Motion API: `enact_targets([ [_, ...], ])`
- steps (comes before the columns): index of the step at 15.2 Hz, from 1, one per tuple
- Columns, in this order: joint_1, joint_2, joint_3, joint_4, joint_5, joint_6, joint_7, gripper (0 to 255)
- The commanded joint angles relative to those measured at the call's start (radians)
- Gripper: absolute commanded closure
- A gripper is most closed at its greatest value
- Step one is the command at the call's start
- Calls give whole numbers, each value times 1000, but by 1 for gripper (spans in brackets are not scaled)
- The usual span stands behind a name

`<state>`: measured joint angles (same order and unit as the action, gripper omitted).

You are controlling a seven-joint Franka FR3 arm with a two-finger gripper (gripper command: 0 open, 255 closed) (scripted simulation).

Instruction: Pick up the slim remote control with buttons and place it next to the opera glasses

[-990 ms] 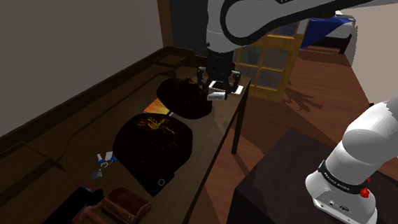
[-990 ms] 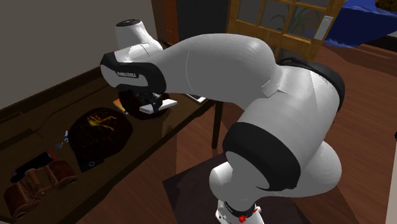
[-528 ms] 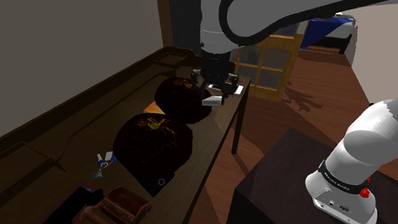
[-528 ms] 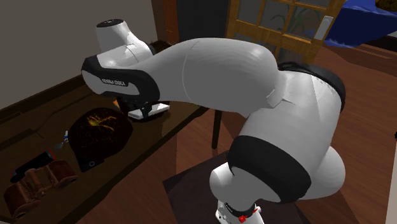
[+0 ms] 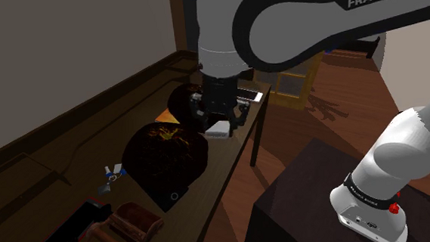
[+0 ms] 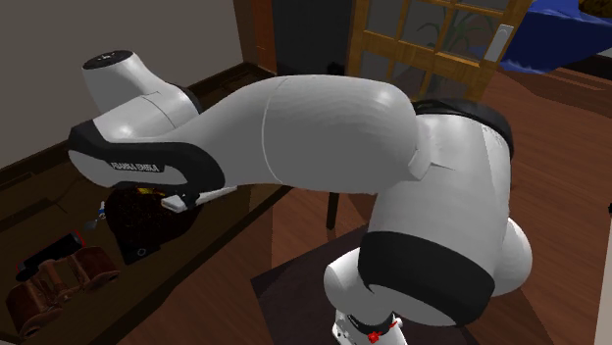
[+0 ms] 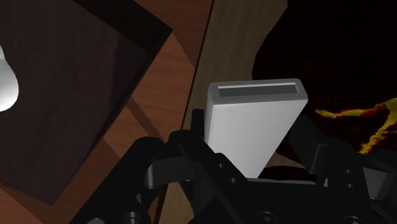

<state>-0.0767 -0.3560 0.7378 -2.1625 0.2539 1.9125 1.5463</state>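
My black gripper (image 5: 219,116) hangs over the dark wooden table (image 5: 230,157), shut on a slim pale grey remote (image 5: 218,128) that sticks out below the fingers. In the wrist view the remote (image 7: 254,124) is a flat slab clasped between both fingers (image 7: 191,137), its buttons hidden. It is above the table's front edge, beside a dark round thing with orange marks (image 5: 166,153). The brown opera glasses (image 5: 117,231) lie at the table's near end, far from the gripper. In the second exterior view the remote (image 6: 208,194) peeks out under the arm, and the opera glasses (image 6: 59,284) sit at lower left.
A second dark round thing (image 5: 188,103) lies farther back. A black slab (image 5: 172,196), a small blue and white object (image 5: 114,173) and a black-and-red flat device (image 5: 68,230) are near the opera glasses. The wall runs behind the table. The stand (image 5: 324,201) stands at lower right.
The arm has carried the remote from the table's far end toward the shoulder view's left and lower, along the table's front edge. The grip has stayed shut.
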Motion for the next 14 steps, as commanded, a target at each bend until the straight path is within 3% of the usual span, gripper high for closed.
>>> enact_targets([
  [1, 9, 17, 43, 27, -2, -3, 59, 255],
  [4, 17, 58, 114, 72, -18, -2, 149, 255],
  [14, 11, 99, 154, -32, -32, 138, 165, 255],
])
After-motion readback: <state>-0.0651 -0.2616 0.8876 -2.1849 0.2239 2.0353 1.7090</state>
